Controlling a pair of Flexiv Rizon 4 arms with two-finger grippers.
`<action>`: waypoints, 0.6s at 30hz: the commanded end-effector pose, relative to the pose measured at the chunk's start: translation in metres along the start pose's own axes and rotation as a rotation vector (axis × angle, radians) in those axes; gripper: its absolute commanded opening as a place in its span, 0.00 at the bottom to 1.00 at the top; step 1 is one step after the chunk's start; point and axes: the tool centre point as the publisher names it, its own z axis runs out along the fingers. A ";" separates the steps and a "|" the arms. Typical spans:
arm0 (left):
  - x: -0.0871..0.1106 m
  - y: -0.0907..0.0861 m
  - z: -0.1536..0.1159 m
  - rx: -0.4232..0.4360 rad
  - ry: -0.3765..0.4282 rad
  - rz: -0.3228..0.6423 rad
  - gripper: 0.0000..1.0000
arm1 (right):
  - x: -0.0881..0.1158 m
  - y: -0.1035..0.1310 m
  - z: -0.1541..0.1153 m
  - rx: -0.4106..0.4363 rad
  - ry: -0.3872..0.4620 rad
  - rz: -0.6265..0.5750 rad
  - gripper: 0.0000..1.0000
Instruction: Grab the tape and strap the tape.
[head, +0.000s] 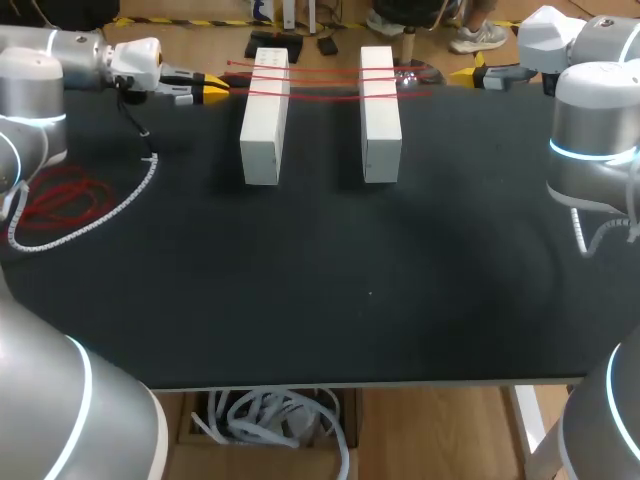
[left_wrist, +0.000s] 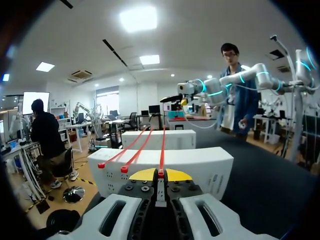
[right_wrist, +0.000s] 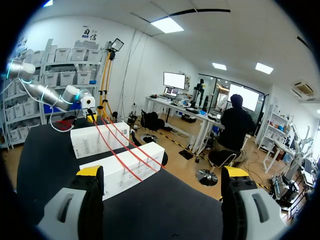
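Three red tapes (head: 320, 82) lie stretched across two white blocks, the left block (head: 264, 120) and the right block (head: 380, 115), at the table's far side. My left gripper (head: 208, 90) sits just left of the left block, level with the nearest tape. In the left wrist view, the gripper (left_wrist: 160, 174) is shut on that tape's end (left_wrist: 161, 150), with the block (left_wrist: 200, 167) right ahead. My right gripper (head: 470, 73) hovers right of the right block. It (right_wrist: 162, 180) stands wide open and holds nothing, with the blocks (right_wrist: 125, 172) and tapes (right_wrist: 117, 155) ahead.
A loose coil of red tape (head: 62, 198) lies at the table's left edge, ringed by a white spiral cable (head: 110, 210) from my left arm. The black tabletop (head: 350, 300) stretches wide in front of the blocks.
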 end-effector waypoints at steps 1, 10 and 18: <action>-0.004 0.003 -0.003 0.045 0.132 -0.013 0.00 | 0.000 0.000 0.000 0.000 0.000 0.000 1.00; 0.012 -0.031 0.001 0.261 0.035 0.026 0.00 | 0.000 0.000 0.000 0.000 0.000 0.000 1.00; 0.023 -0.070 0.001 0.344 0.001 0.058 0.00 | 0.000 0.000 0.000 0.000 0.000 0.000 1.00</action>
